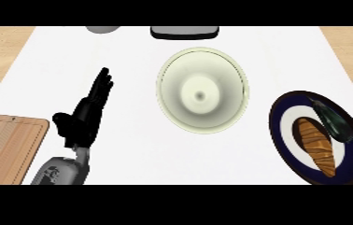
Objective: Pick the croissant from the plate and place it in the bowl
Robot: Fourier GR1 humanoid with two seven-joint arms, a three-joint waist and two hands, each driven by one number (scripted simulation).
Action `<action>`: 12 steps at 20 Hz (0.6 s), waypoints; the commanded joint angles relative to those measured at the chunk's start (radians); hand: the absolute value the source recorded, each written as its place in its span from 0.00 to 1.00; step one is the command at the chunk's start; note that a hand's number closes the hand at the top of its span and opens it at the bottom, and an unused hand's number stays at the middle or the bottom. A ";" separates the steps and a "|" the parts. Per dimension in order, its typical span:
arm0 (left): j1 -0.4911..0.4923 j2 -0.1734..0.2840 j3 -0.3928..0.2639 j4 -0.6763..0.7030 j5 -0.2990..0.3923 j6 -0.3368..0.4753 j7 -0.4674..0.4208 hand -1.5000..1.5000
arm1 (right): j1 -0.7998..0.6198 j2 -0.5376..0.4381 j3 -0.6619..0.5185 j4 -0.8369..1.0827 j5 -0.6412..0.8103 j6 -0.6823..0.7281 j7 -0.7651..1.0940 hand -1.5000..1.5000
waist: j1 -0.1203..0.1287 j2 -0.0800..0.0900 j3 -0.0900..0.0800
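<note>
White counter (138, 149): left hand (86, 112) open, fingers straight, holding nothing; croissant (318, 145) on plate (284, 140).

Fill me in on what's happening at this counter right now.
Nothing is being handled yet. The croissant lies on the dark plate at the right, beside a dark vegetable. The pale bowl in the middle holds nothing. The left hand rests open at the left; the right hand is out of view.
</note>
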 commanded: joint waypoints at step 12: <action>0.039 -0.025 0.012 -0.062 -0.052 -0.015 0.036 0.50 | -0.101 -0.107 0.058 0.152 0.113 0.216 0.306 0.00 | 0.007 0.001 0.001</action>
